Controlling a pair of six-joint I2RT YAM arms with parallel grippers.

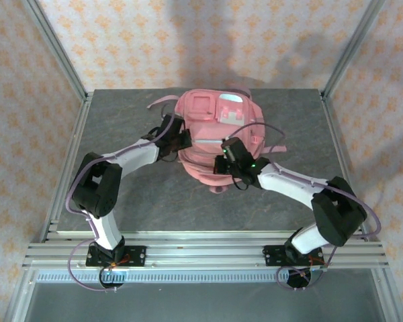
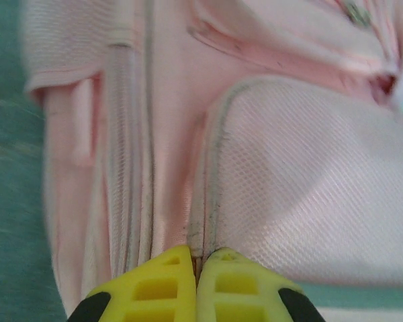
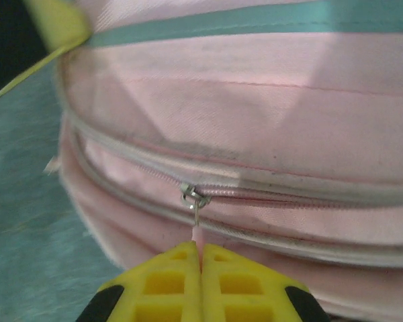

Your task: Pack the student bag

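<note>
Toward the far edge of the tabletop [image 1: 154, 201], midway across, we see the student bag [image 1: 211, 134] lying flat. Our right gripper [image 3: 201, 251], jaws pressed together, pinches the pink zip pull [image 3: 197, 229] on its near side. Our left gripper [image 2: 196, 261], likewise closed, meets a grey-trimmed seam [image 2: 211, 168] on its left side; whether it grips fabric we cannot tell.

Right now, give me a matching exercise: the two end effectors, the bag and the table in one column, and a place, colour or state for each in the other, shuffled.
1. left end effector
2. right end effector
3. bag
4. table

A. grey
B. shut on the zip pull
C. pink, lying mid-table
D. shut at a pocket seam

Pairs: 1-D, 2-B, 3-C, 4-A
</note>
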